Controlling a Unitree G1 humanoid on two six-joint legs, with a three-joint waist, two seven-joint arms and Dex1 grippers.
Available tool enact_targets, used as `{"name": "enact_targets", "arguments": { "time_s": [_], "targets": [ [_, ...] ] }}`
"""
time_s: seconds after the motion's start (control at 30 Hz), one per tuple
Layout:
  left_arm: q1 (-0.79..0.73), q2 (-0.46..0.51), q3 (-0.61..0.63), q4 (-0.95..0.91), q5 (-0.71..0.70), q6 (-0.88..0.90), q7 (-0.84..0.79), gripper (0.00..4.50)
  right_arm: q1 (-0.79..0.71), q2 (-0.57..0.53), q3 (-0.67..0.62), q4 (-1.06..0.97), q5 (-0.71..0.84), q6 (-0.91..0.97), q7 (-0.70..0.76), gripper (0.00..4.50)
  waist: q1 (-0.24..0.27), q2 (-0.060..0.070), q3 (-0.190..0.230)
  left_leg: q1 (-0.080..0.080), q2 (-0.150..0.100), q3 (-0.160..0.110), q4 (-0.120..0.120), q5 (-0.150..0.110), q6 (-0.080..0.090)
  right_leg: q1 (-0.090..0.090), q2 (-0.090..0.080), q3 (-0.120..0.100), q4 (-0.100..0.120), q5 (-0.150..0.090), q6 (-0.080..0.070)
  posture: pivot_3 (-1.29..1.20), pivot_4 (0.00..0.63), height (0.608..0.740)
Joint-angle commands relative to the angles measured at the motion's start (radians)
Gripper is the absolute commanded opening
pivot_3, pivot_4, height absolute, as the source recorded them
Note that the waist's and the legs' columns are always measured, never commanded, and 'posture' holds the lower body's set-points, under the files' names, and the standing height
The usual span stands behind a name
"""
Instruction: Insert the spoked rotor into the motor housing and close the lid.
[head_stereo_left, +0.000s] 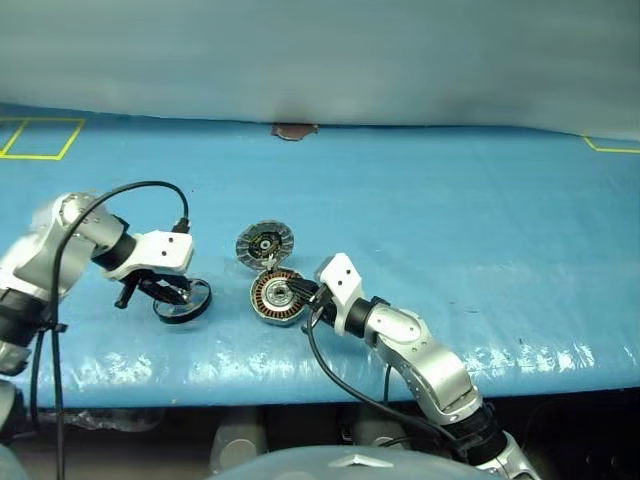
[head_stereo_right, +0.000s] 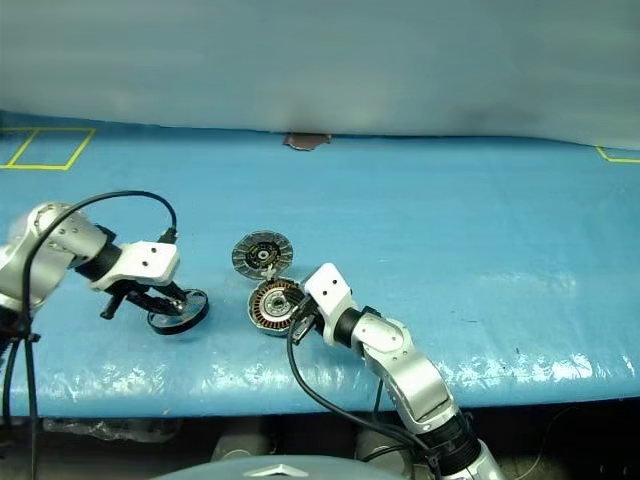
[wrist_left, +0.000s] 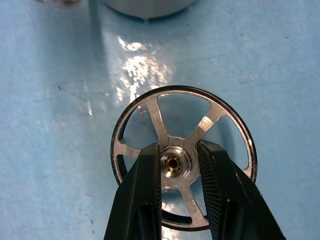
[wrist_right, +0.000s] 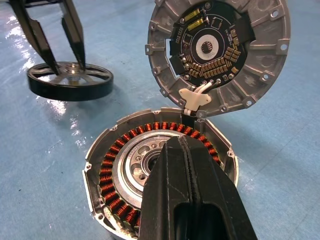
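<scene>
one spoked rotor (wrist_left: 182, 160) beside open motor housing (wrist_right: 160, 170)

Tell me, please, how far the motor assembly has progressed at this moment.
Done: the round grey lid stands open. In hand: the left claw grips the thin silver spoked rotor by its hub, beside the round grey motor housing; the shut right claw rests over the housing. Left: insert the rotor, close the lid.

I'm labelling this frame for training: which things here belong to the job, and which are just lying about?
Job:
- rotor, hub gripped by left end effector
- housing, open, windings showing
- lid, hinged open behind housing
- right end effector, shut, at housing

Lying about:
- brown scrap at table's far edge
- yellow tape
</scene>
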Motion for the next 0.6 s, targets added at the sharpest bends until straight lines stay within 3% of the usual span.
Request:
{"name": "enact_targets", "arguments": {
  "time_s": [0.03, 0.17, 0.33, 0.43, 0.6],
  "targets": [
    [0.057, 0.009, 0.167, -0.156, -0.187, 0.146, 0.013, 0.76, -0.004, -0.005, -0.022, -0.041, 0.018, -0.016, 0.016, 0.00, 0.008, 0.000, 0.000, 0.000, 0.000, 0.000, 0.000, 0.000, 0.000, 0.000, 0.000, 0.000, 0.000, 0.000, 0.000, 0.00, 0.150, 0.740],
    [0.186, -0.044, 0.355, -0.312, -0.358, 0.319, 0.143, 0.76, 0.012, -0.034, -0.062, -0.063, 0.042, -0.028, 0.041, 0.00, 0.006, 0.000, 0.000, 0.000, 0.000, 0.000, 0.001, 0.000, 0.000, 0.001, 0.000, 0.000, -0.001, -0.001, 0.003, 0.00, 0.150, 0.740],
    [0.317, -0.148, 0.480, -0.490, -0.439, 0.430, 0.362, 0.76, 0.050, -0.095, -0.132, -0.099, 0.114, -0.068, 0.123, 0.00, 0.006, 0.001, 0.001, 0.001, 0.000, 0.000, 0.001, 0.000, 0.000, 0.002, 0.000, 0.001, 0.000, -0.002, 0.004, 0.00, 0.150, 0.740],
    [0.344, -0.183, 0.462, -0.570, -0.445, 0.446, 0.438, 0.76, 0.075, -0.141, -0.151, -0.109, 0.141, -0.097, 0.180, 0.00, 0.007, 0.000, 0.000, 0.002, 0.000, 0.000, 0.001, 0.000, 0.000, 0.002, 0.000, 0.001, 0.000, -0.002, 0.004, 0.00, 0.150, 0.740],
    [0.289, -0.202, 0.325, -0.648, -0.427, 0.492, 0.509, 0.76, 0.114, -0.175, -0.166, -0.063, 0.141, -0.180, 0.227, 0.00, 0.010, 0.000, 0.000, 0.004, 0.000, 0.000, 0.002, 0.000, 0.000, 0.006, 0.000, 0.001, -0.001, -0.001, 0.004, 0.00, 0.150, 0.740]
  ]
}}
